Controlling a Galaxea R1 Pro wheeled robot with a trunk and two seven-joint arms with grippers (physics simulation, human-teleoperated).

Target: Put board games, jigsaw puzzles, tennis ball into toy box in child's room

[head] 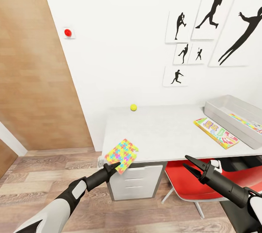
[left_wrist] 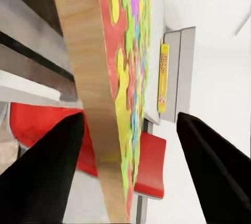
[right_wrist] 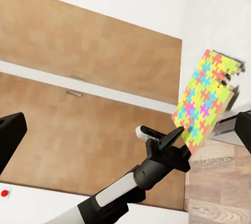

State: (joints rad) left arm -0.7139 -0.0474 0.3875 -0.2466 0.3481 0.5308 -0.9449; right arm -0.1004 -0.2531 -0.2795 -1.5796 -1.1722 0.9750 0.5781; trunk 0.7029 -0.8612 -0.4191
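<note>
A jigsaw puzzle (head: 122, 153), a thin square of multicolour interlocking pieces, sits at the front left corner of the white table (head: 163, 135) and overhangs its edge. My left gripper (head: 115, 165) is open, its fingers straddling the puzzle's (left_wrist: 123, 77) near edge. The puzzle (right_wrist: 206, 101) and left gripper (right_wrist: 178, 132) also appear in the right wrist view. The tennis ball (head: 133, 107) rests near the table's back edge. The Skip-Bo board game (head: 215, 132) lies beside the grey toy box (head: 233, 125), which holds colourful flat items (head: 245, 121). My right gripper (head: 185, 161) hangs open in front of the table.
A red chair (head: 196, 184) is tucked under the table, beside a white-fronted drawer unit (head: 136, 182). A wooden door (head: 32, 65) fills the left. Black silhouette pictures (head: 214, 7) and a red button (head: 67, 32) hang on the white wall. Wood-plank floor lies below.
</note>
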